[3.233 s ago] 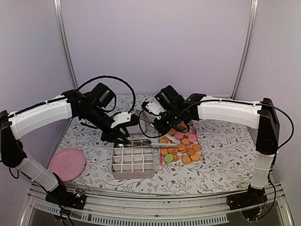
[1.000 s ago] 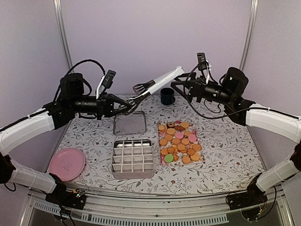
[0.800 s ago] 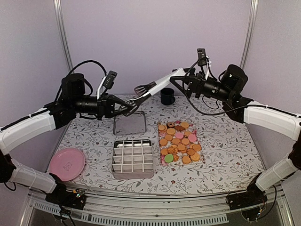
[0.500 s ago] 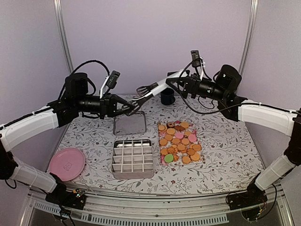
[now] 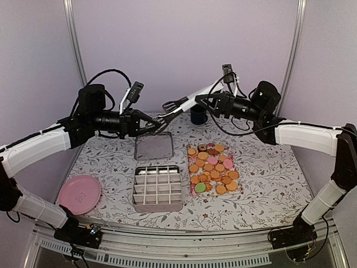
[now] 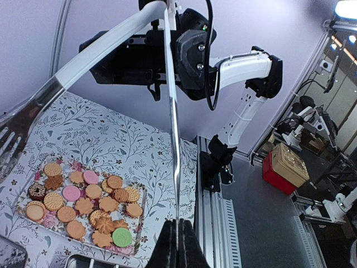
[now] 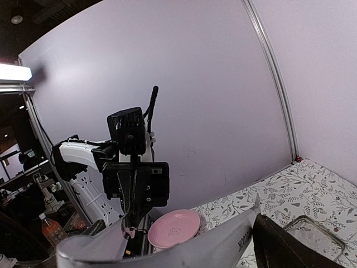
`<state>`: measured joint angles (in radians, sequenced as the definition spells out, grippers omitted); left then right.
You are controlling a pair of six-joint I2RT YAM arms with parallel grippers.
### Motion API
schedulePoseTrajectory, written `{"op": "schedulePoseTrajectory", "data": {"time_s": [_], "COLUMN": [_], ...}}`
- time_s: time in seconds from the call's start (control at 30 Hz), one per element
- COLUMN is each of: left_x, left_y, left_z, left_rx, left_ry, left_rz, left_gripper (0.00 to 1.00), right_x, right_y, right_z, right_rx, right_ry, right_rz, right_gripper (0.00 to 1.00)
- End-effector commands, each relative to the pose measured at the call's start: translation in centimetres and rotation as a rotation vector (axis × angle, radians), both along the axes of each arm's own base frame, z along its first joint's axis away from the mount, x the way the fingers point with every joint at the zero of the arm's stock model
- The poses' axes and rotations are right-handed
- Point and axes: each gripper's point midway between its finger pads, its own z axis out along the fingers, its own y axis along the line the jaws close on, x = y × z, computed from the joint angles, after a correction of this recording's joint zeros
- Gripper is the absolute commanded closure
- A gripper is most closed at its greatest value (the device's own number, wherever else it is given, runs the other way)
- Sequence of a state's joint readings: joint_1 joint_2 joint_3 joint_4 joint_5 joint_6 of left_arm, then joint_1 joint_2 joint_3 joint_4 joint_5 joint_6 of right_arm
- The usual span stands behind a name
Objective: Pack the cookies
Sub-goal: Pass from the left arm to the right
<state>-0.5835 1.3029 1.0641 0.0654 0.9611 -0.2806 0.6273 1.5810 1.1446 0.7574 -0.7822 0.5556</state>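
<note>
The cookies, mostly orange-tan with a few pink and one green, lie on a flowered tray; the left wrist view has the cookies far below. Both arms are raised above the table's back half with metal tongs between them. My left gripper is shut on one thin blade of the tongs, seen edge-on. The tongs' other arm has a white handle. My right gripper stands open around the handle end. One dark finger sits beside the handle.
A white box with a grid of compartments stands left of the cookie tray. Behind it lies a clear square lid or container. A dark mug stands at the back, and a pink plate at the near left.
Both arms have risen from the box and tray with the tongs. In the last second the right gripper slid left onto the tongs' handle and its jaws narrowed slightly.
</note>
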Motion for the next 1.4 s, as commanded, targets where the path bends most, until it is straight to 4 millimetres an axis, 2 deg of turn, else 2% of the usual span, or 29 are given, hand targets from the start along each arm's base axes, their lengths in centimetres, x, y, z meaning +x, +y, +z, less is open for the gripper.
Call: {"op": "schedulePoseTrajectory", "data": {"time_s": [0.0, 0.17, 0.23, 0.43, 0.67, 0.8, 0.93, 1.03, 1.2, 1.37], "left_x": [-0.1, 0.1, 0.3, 1.3, 1.7, 2.6, 5.7, 6.9, 7.5, 10.0], "left_y": [-0.3, -0.5, -0.5, -0.3, 0.2, 0.7, 2.8, 4.1, 6.0, 9.8], "left_z": [2.3, 2.1, 1.9, 1.5, 1.4, 0.7, -1.9, -3.9, -7.1, -10.7], "left_rx": [-0.05, -0.048, -0.043, -0.03, -0.027, -0.004, 0.102, 0.191, 0.377, 0.563], "left_ry": [-0.096, -0.101, -0.117, -0.135, -0.141, -0.154, -0.15, -0.116, -0.088, 0.009], "left_rz": [-0.015, -0.017, -0.015, 0.013, 0.034, 0.083, 0.178, 0.19, 0.182, 0.244], "left_gripper": [1.0, 1.0, 1.0, 1.0, 1.0, 0.98, 0.48, 0.27, 0.11, 0.1], "right_x": [-0.9, -1.3, -1.6, -2.3, -2.2, -1.0, 1.2, 2.7, 4.7, 6.0], "right_y": [0.8, 1.6, 2.0, 3.1, 2.7, 1.9, 0.3, -1.0, -3.5, -6.3], "right_z": [0.4, 0.2, 1.3, 0.7, 0.4, 0.7, -1.7, -3.5, -5.9, -8.2], "right_rx": [0.005, -0.002, 0.012, 0.003, -0.003, -0.001, -0.045, -0.088, -0.169, -0.311], "right_ry": [0.016, 0.027, 0.012, 0.024, 0.032, 0.045, 0.104, 0.134, 0.165, 0.124], "right_rz": [0.092, 0.125, 0.137, 0.173, 0.146, 0.088, -0.017, -0.097, -0.225, -0.416], "right_gripper": [0.12, 0.14, 0.14, 0.2, 0.33, 0.38, 0.44, 0.46, 0.46, 0.48]}}
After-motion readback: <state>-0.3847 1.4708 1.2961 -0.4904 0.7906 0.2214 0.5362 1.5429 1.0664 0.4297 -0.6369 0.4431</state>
